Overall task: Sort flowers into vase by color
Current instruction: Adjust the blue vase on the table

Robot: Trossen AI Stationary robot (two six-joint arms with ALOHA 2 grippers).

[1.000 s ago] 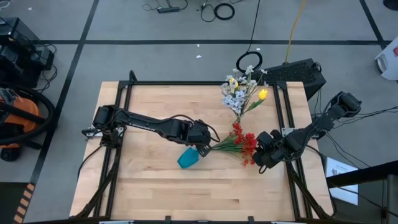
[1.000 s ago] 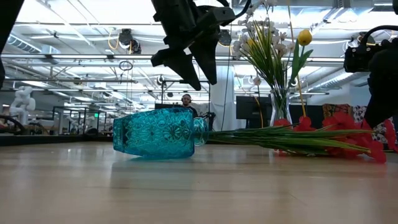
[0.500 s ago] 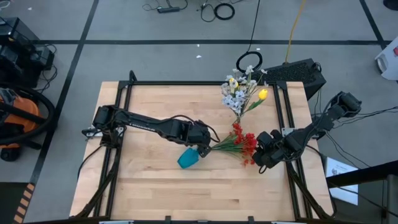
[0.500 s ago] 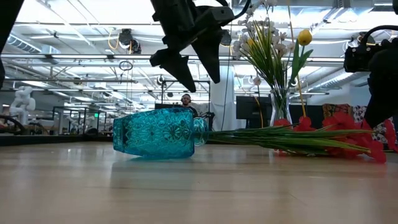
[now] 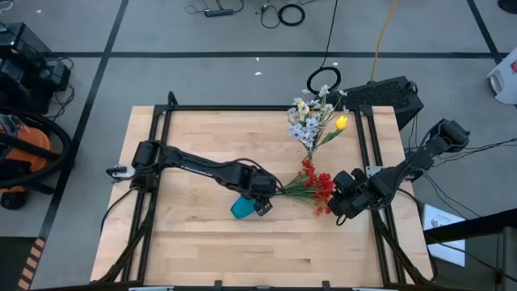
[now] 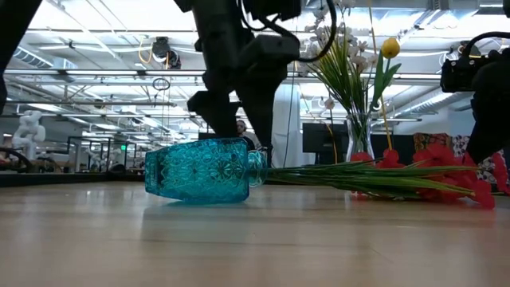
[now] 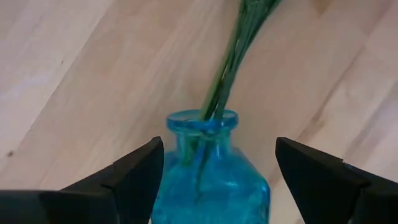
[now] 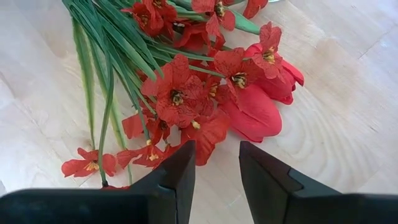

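Observation:
A blue glass vase (image 5: 242, 208) lies on its side at mid-table, mouth toward the right edge. The green stems (image 7: 227, 68) of the red flowers (image 5: 319, 187) stick into its mouth (image 7: 202, 118), and the blossoms rest on the wood. My left gripper (image 7: 219, 149) hangs open over the vase, pointing steeply down. Its fingers stand either side of the neck (image 6: 256, 167) with a gap on each side. My right gripper (image 8: 217, 162) waits open just above the red blossoms (image 8: 186, 93), nothing between its fingers. A clear vase (image 6: 358, 135) at the far right holds whitish sprigs and a yellow tulip (image 5: 342, 123).
Black frame rails (image 5: 161, 162) run along the table's left and right sides, and a black box (image 5: 392, 97) sits beyond the far right corner. Bare wood (image 5: 242, 255) spreads across the near half of the table and the far left.
My left gripper has opened wider, then come down toward the blue vase and tipped to point more steeply down, so its fingers now flank the neck. The vase and the flowers have kept their places.

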